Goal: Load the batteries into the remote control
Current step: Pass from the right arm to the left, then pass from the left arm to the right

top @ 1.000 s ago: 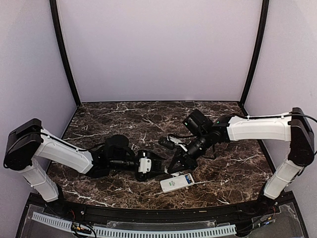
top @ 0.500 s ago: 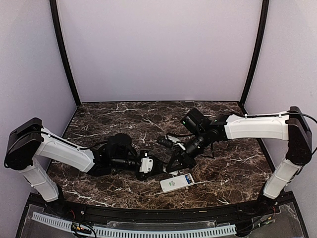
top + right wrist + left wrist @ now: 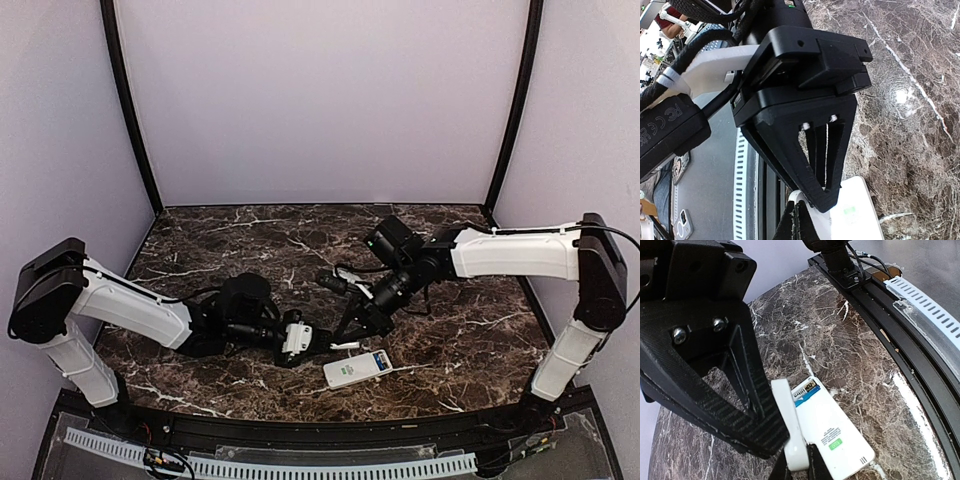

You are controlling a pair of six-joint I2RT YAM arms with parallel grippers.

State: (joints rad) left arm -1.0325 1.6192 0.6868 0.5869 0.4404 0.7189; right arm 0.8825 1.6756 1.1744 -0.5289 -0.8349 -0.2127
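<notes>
- Robot lab test cell, not a home or a shop.
- Plain pale walls point(image 3: 320, 100) box in three sides, with black posts point(image 3: 130, 110) in the back corners.
- The left arm point(image 3: 120, 305) and right arm point(image 3: 510, 255), white and black, stand at the near edge of a marble-patterned desk point(image 3: 250, 235).
- A slotted white cable duct point(image 3: 270, 464) and loose wiring point(image 3: 870, 267) run along the black front rail point(image 3: 900, 355).
- Right wrist view: grey tabletop point(image 3: 725, 165) past the desk edge, and blurred clutter I cannot identify.
</notes>
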